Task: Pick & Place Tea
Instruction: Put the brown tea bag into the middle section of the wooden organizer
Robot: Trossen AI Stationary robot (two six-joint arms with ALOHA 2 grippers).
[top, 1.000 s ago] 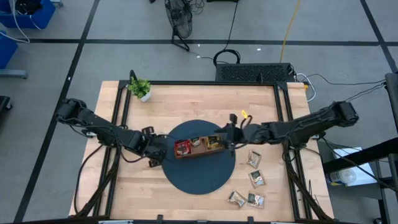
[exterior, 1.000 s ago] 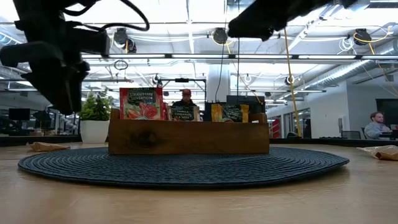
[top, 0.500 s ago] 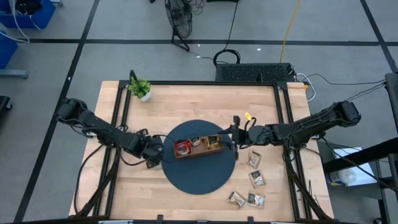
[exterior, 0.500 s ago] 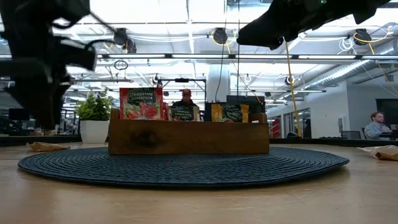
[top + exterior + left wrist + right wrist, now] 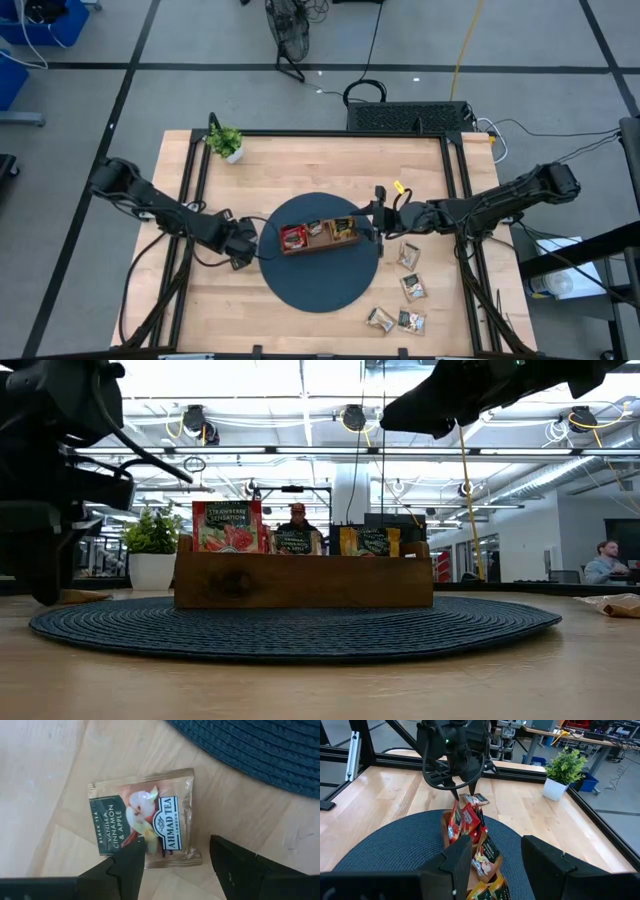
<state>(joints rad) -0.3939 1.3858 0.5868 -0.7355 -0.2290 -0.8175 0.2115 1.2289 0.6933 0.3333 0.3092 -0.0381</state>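
Note:
A beige-and-dark-green tea sachet (image 5: 142,822) lies flat on the bare wood just off the left rim of the dark round mat (image 5: 320,285). My left gripper (image 5: 175,862) points down, open, low over it. One fingertip (image 5: 131,857) is above the sachet's edge and the other (image 5: 227,857) is above the wood beside it. The wooden tray (image 5: 320,240) stands on the mat with red (image 5: 226,525), dark and orange sachets upright in it. My right gripper (image 5: 495,862) hovers open above the tray's right end (image 5: 358,232).
Several loose sachets (image 5: 408,256) (image 5: 413,288) (image 5: 397,320) lie on the wood at the near right of the mat. A small potted plant (image 5: 226,142) stands at the far left corner. Black frame rails (image 5: 195,180) run along both sides of the table.
My left gripper has sunk toward the table and gone a little toward the left and near edges, away from the tray, rolling as it went, and now hangs over the beige sachet. My right gripper has drawn back slightly toward the right edge. Both stayed open.

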